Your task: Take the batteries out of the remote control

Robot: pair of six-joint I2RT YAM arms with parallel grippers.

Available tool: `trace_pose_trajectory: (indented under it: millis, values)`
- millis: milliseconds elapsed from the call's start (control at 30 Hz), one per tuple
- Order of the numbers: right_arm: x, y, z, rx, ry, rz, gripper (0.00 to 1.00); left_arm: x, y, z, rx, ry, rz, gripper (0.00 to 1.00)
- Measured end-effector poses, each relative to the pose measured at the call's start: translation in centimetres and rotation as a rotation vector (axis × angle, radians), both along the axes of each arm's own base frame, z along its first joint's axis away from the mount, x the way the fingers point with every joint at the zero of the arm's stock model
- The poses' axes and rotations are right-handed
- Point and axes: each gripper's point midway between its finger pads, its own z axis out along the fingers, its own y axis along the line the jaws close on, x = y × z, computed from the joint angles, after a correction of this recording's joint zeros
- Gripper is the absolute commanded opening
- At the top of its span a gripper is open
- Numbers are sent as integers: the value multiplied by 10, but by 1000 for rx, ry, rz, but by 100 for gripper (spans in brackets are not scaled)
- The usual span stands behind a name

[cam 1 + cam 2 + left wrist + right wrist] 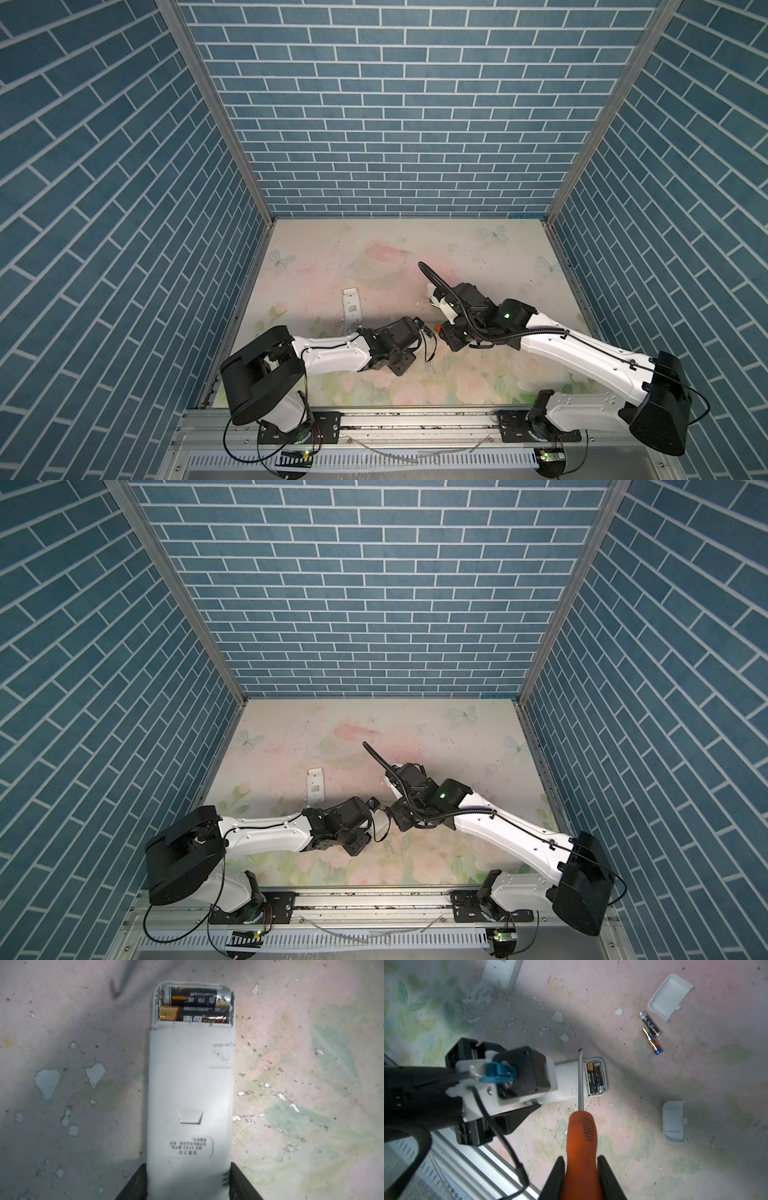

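Open compartment of the remote holds two batteries side by side (two loose batteries lie on the table); left gripper clamps the remote, right gripper clamps the screwdriver.

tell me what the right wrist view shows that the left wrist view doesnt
Only the right wrist view: the orange screwdriver in the right pincer, two loose batteries, two white covers. Only the left wrist view: the printed label on the remote's back. Both: the white remote, held by the left pincer, its compartment open with two batteries inside.
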Motion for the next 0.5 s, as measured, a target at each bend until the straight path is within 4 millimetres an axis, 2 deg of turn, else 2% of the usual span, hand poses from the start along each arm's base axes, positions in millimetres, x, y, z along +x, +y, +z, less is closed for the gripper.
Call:
trace_pose_trajectory:
  millis: [267,500]
  values:
    - [1,-2,8,-6,-15,3,0,0,-1,0,0,-1,-8,18]
    - [-15,-28,-4,-124,55,-1,0,-1,-1,0,1,-1,-10,18]
